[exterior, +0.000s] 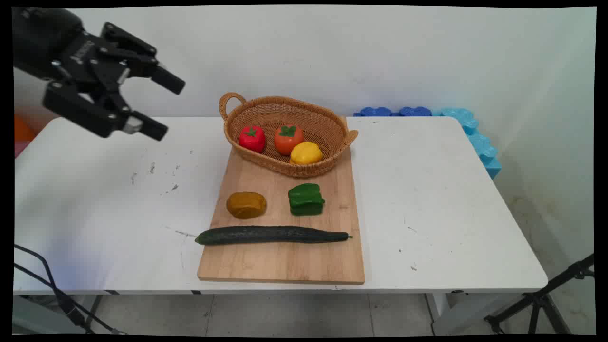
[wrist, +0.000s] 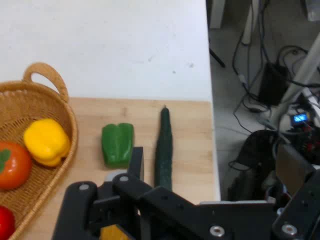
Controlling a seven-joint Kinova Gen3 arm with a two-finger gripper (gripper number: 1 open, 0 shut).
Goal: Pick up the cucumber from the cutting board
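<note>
Here, in the main view, your gripper [exterior: 171, 107] hangs high at the upper left, above the white table's [exterior: 427, 199] far left corner, tilted so its two black fingers [exterior: 167, 80] point toward three o'clock. The fingers stand well apart and hold nothing. From the claw, everything lies off toward four o'clock. The wicker basket [exterior: 266, 107] sits at the far end of the wooden cutting board [exterior: 285, 261]; inside it you have a red tomato [exterior: 251, 138], an orange tomato [exterior: 288, 138] and a yellow pepper [exterior: 306, 153]. On the board, nearer the camera, a brown potato [exterior: 246, 204] lies at nine o'clock of a green pepper [exterior: 306, 199], and a long cucumber [exterior: 270, 234] stretches across the board below both, its left tip overhanging the board's edge. Blue foam blocks [exterior: 475, 135] lie against the wall past the table's far right corner.

In the hand view, the black linkage fills the bottom. Above it you see the green pepper [wrist: 117, 144] just beside the cucumber [wrist: 163, 150], well apart from the basket [wrist: 47, 80] at nine o'clock, where the yellow pepper [wrist: 46, 141] and tomatoes [wrist: 12, 165] rest.
</note>
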